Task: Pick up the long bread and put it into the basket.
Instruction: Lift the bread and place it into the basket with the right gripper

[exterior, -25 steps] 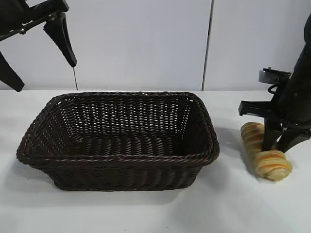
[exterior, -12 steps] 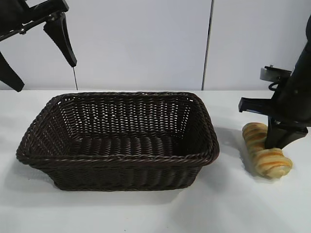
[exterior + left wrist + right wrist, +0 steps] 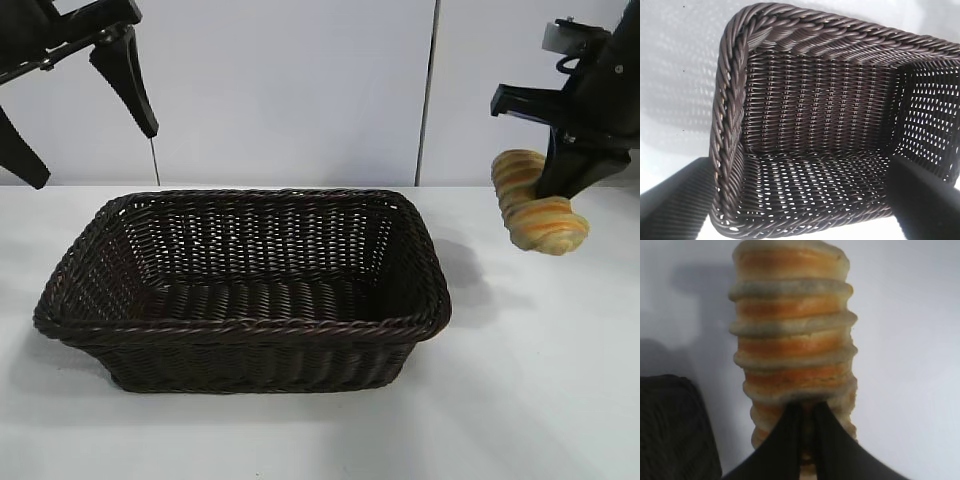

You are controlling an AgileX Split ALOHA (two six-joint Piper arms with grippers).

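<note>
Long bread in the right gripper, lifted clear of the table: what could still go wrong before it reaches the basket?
1. The right gripper pinches the long bread with its fingertips nearly shut on a narrow bite; the loaf could slip or swing loose.
2. It hangs beside the basket, not over it; travelling low could clip the near rim.

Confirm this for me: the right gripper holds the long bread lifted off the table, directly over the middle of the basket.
Not quite. The right gripper does hold the long bread off the table, but the exterior view shows it to the right of the basket, outside its rim, not over the middle.
</note>
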